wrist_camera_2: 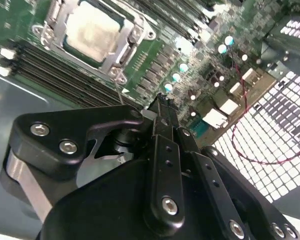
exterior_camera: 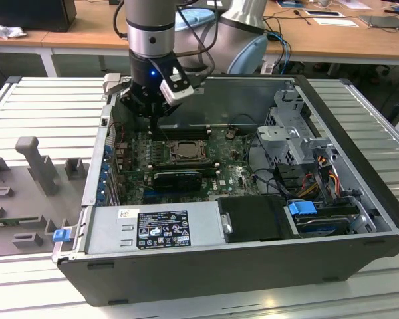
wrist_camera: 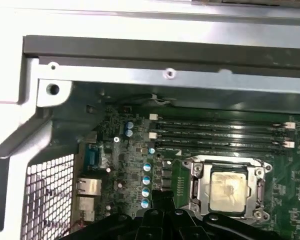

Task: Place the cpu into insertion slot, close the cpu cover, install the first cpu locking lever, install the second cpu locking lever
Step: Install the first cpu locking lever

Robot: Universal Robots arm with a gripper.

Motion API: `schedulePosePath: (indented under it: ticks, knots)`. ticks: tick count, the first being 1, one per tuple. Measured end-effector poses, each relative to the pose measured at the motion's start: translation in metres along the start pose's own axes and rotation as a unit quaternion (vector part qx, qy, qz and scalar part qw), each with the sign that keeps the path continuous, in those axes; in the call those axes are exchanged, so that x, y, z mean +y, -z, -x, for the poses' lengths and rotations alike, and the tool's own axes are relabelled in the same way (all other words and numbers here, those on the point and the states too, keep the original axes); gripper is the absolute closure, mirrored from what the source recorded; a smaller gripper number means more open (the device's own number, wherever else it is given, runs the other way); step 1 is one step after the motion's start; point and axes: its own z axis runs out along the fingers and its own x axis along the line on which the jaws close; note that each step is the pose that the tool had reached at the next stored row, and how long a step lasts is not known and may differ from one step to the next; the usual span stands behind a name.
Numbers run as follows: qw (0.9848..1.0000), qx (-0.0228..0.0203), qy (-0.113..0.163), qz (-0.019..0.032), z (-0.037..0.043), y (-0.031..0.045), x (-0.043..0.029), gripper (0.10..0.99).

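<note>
The cpu (wrist_camera: pixel 228 190) lies flat in the insertion slot (exterior_camera: pixel 185 150) on the green motherboard, its silvery face up, as the second wrist view confirms for the cpu (wrist_camera_2: pixel 92 30). The cpu cover (wrist_camera: pixel 195 186) is folded down as a metal frame around the chip, and the same cpu cover (wrist_camera_2: pixel 124 54) shows in the other wrist view. My gripper (exterior_camera: pixel 156 111) hangs above the board beside the socket, toward the case's back wall. Its black fingers meet at the tip, so the gripper (wrist_camera_2: pixel 162 104) is shut with nothing seen between them. The gripper (wrist_camera: pixel 162 198) touches neither chip nor cover.
Long black memory slots (wrist_camera: pixel 220 136) run beside the socket. The open grey computer case (exterior_camera: pixel 206 272) holds a power supply (exterior_camera: pixel 156 229), a drive cage (exterior_camera: pixel 296 133) and loose cables (exterior_camera: pixel 319 176). A perforated back panel (wrist_camera: pixel 45 195) stands close to the gripper.
</note>
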Motion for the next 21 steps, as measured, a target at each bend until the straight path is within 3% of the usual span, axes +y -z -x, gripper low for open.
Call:
schedulePosePath:
  ticks: [5,10,21]
  knots:
    - [1.0000,-0.0002,0.000,0.0000,-0.0027,-0.0086,0.0120,0.980]
    - [1.0000,-0.0005,0.000,0.0000,-0.0021,-0.0100,0.0261,0.980]
    - [1.0000,-0.0004,0.000,0.0000,0.0101,-0.0097,0.0261,0.980]
